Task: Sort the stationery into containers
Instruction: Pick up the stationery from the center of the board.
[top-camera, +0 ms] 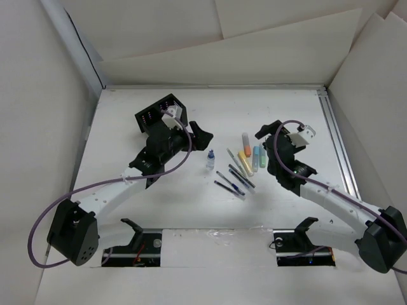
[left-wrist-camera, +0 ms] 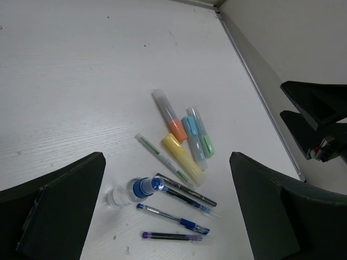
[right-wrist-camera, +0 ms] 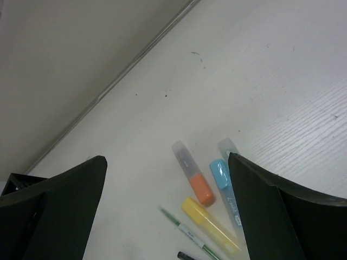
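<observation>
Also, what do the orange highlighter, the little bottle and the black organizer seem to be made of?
Orange highlighter: likely plastic, matte pastel body, frosted see-through cap.
Little bottle: clear plastic or glass, unclear which; the body looks transparent, the blue top glossy.
Black organizer: perhaps metal mesh, since tiny holes dot its wall, but it is too small to be sure.

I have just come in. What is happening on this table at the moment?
Two robot arms are set to sort stationery, but nothing is held yet. The left gripper and the right gripper are both open and empty, one on each side of the pile. The four highlighters, the pens and the small bottle lie loose on the table. The black mesh organizer stands at the far left, beyond the left arm.
</observation>
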